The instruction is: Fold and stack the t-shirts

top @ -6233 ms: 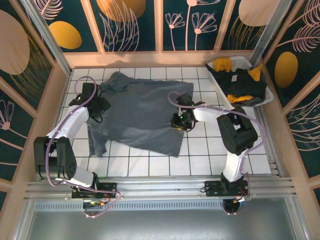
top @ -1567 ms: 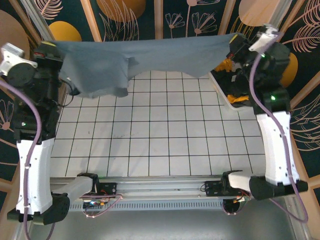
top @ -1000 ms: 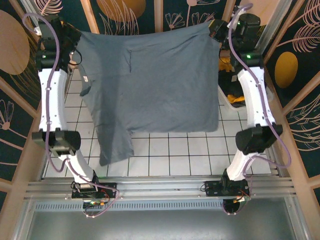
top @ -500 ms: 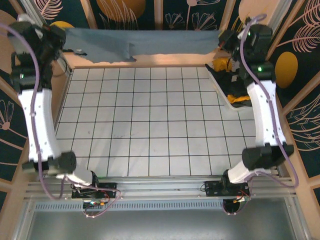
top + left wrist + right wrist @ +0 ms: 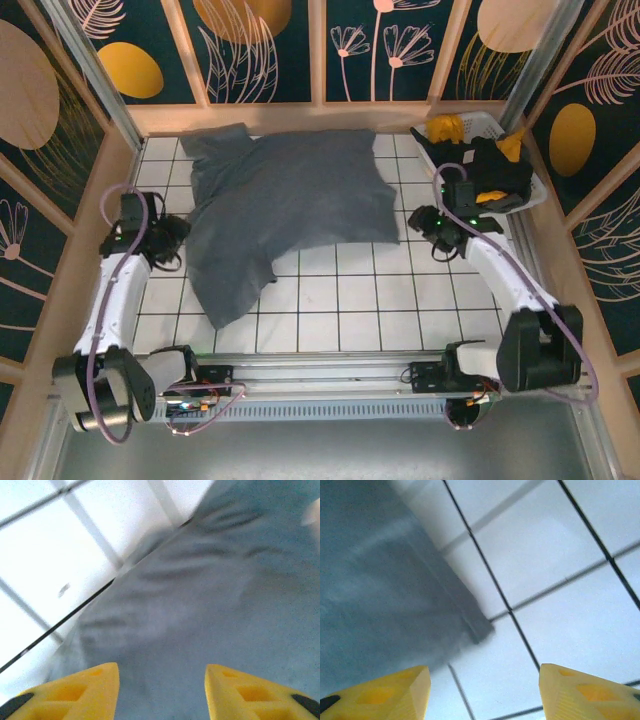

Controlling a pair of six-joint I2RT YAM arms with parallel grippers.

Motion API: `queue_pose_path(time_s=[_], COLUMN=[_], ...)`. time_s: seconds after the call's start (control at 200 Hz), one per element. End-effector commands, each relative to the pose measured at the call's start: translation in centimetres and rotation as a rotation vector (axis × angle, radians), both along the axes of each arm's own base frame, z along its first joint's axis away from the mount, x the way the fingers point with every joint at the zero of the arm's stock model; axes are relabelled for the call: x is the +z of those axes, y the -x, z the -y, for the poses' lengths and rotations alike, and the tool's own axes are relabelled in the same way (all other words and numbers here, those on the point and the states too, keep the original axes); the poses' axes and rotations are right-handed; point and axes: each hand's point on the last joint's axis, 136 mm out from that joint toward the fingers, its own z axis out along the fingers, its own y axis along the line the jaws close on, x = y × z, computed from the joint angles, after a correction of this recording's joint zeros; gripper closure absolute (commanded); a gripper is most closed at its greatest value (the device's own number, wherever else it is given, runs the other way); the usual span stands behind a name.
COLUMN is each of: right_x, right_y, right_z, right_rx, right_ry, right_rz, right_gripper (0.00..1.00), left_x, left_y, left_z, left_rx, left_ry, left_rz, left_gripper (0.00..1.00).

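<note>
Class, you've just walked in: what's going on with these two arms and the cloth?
A slate grey-blue cloth t-shirt lies spread but rumpled, not yet folded, on the white tiled table. The left gripper hovers open over its left edge, the right gripper open beside its right corner; neither holds it. A black shirt and a mustard yellow shirt sit in the white plastic basket at the far right.

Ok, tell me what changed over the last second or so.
The grey-blue t-shirt, which was held stretched in the air between both grippers, now lies spread on the tiled table. The left gripper and right gripper let it go and came down to hover at its left and right edges, jaws open. The white basket with the black t-shirt and yellow t-shirt stayed put.
</note>
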Motion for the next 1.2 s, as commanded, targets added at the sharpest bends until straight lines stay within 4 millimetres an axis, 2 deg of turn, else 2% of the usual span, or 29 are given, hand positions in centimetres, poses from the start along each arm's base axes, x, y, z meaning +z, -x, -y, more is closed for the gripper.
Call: queue_pose_path(time_s=[0.0,0.115,0.18,0.27,0.42,0.561,0.581,0.671,0.716,0.826,0.981,1.116,1.196], right_x=[-0.8,-0.9,-0.9,-1.4,-2.6,-2.5,-2.4,-2.2,-2.1,-2.2,-2.6,-2.8,-3.2], right_y=[1.0,1.3,1.4,1.5,0.8,-0.8,-1.1,-2.3,-2.9,-3.9,-4.5,-4.6,-4.3], right_z=[-0.1,-0.1,-0.8,-2.1,-4.0,-5.0,-5.1,-5.8,-6.2,-6.9,-7.4,-7.0,-6.4], right_rx=[0.038,0.054,0.084,0.141,0.211,0.228,0.228,0.235,0.240,0.244,0.239,0.224,0.198], right_ry=[0.050,0.062,0.082,0.119,0.142,0.140,0.140,0.135,0.133,0.126,0.118,0.133,0.147], right_rz=[-0.050,-0.040,-0.032,-0.031,-0.039,-0.027,-0.025,-0.017,-0.015,-0.013,-0.024,-0.030,-0.039], right_gripper=[0.39,0.39,0.39,0.41,0.44,0.43,0.43,0.43,0.43,0.43,0.43,0.44,0.44], left_x=[-0.7,-1.7,-2.6,-4.5,-8.0,-9.5,-9.6,-9.5,-9.5,-10.4,-11.7,-13.0,-13.7], left_y=[0.0,0.8,1.9,4.1,8.9,12.4,13.4,14.9,15.4,16.4,16.5,14.8,13.4], left_z=[0.4,1.8,2.5,3.4,4.9,5.3,5.2,5.3,5.5,6.6,7.9,9.4,10.2], left_rx=[-0.042,-0.092,-0.126,-0.157,-0.190,-0.222,-0.221,-0.204,-0.195,-0.184,-0.168,-0.175,-0.174], left_ry=[-0.028,-0.026,-0.035,-0.028,0.007,-0.014,-0.014,-0.011,0.003,0.078,0.132,0.163,0.178], left_rz=[0.004,-0.051,-0.113,-0.201,-0.347,-0.443,-0.476,-0.498,-0.505,-0.530,-0.545,-0.510,-0.489], left_gripper=[0.49,0.49,0.51,0.56,0.60,0.54,0.53,0.51,0.46,0.45,0.46,0.48,0.53])
